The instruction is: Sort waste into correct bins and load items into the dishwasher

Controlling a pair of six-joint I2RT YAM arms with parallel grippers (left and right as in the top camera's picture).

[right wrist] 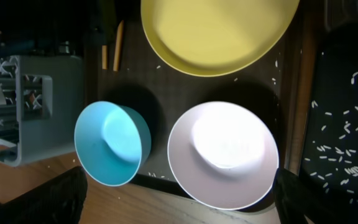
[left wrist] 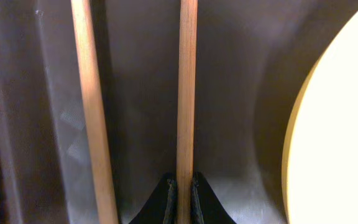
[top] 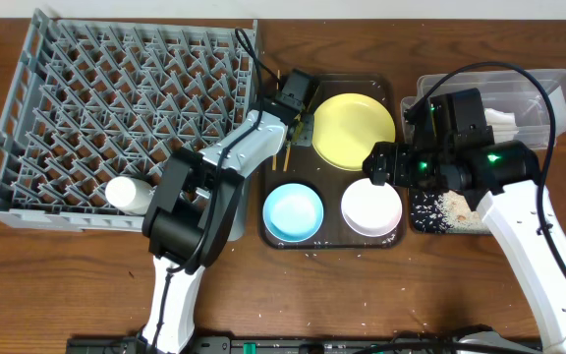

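Left wrist view: one chopstick pinched, its twin lying loose

At the desk's left edge, the dish rack (top: 116,108) is carrying a white cup (top: 126,192) at its near edge. Just right of it, the left gripper (left wrist: 182,198) is working over the left edge of the brown serving tray (left wrist: 241,93), its jaws squeezing together on the plate-side chopstick (left wrist: 187,93). The rack-side chopstick (left wrist: 92,112) is lying free alongside, parallel and apart. Both sticks are running lengthways along that tray edge, in line with the fingers' reach. The rack is lying to the left of the grip, and the left arm is standing nearer to it, so the carry looks like a short swing leftward. Further right on the tray, the blue bowl (top: 293,211), yellow plate (top: 354,130) and white bowl (top: 371,206) are waiting. The right gripper (top: 381,165) is hovering by the white bowl's far rim, jaws spread wide and gripping nothing. Near the desk's right edge, rice scraps (top: 455,206) are lying in the black tray (top: 423,224).
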